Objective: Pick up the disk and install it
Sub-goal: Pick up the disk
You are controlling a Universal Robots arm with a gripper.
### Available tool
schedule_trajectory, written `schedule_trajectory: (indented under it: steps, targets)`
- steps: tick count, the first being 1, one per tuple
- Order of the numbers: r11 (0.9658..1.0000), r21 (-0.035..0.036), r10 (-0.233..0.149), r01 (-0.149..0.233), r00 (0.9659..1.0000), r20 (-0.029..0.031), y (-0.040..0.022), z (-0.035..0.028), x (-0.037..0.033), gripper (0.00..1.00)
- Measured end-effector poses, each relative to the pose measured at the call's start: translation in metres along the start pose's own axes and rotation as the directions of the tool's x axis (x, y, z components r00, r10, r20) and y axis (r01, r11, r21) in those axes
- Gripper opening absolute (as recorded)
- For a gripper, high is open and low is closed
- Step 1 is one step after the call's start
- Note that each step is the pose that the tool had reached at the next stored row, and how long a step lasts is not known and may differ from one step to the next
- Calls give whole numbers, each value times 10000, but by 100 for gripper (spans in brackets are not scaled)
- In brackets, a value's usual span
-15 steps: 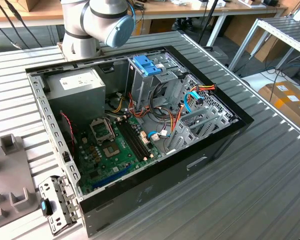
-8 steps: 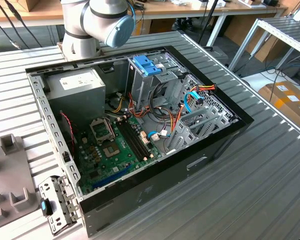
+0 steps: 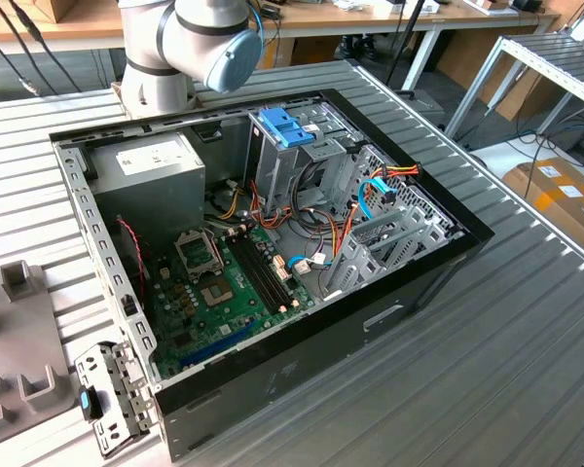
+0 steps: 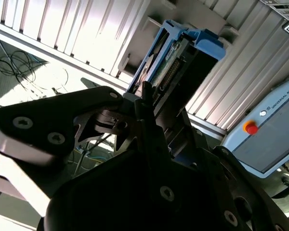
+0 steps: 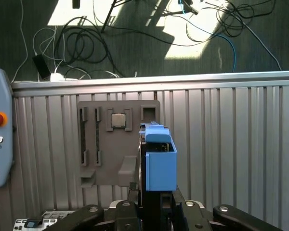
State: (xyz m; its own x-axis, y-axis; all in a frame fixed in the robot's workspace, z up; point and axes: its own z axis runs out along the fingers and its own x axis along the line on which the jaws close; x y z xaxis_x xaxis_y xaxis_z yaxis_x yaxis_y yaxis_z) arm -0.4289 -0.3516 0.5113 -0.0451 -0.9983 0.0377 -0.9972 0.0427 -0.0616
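Black gripper point(image 5: 157, 196) clamps the flat silver, blue-railed metal disk point(image 5: 161, 161) endwise, its long axis running straight outward.

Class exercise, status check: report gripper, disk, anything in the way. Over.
Gripper shut on the disk. Disk, blue rail showing, near the grey tray on the ribbed table. Computer case open in the exterior view.
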Motion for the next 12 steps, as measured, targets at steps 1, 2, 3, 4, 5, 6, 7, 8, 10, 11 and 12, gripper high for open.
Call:
schedule_trajectory:
  steps: [1,2,3,4,5,6,7,8,10,11,12]
  targets:
    - [10000,0,0,0,10000,0,-29,2,-1,35]
    - [10000,-1,0,0,10000,-1,-47,2,-2,35]
    - [10000,-1,0,0,10000,-1,-73,4,-3,35]
    - [10000,-1,0,0,10000,-1,-103,6,-5,35]
    - [10000,0,-1,1,10000,-1,-143,8,-6,35]
    - [10000,0,0,0,10000,0,-176,10,-8,35]
    - [10000,0,0,0,10000,-1,-198,12,-9,35]
    - [10000,-2,-1,1,10000,-1,-249,14,-11,35]
    - [10000,0,1,-1,10000,0,-339,20,-16,35]
    - [10000,-1,0,0,10000,-1,-387,23,-17,35]
    - [10000,-1,0,0,10000,-1,-426,25,-19,35]
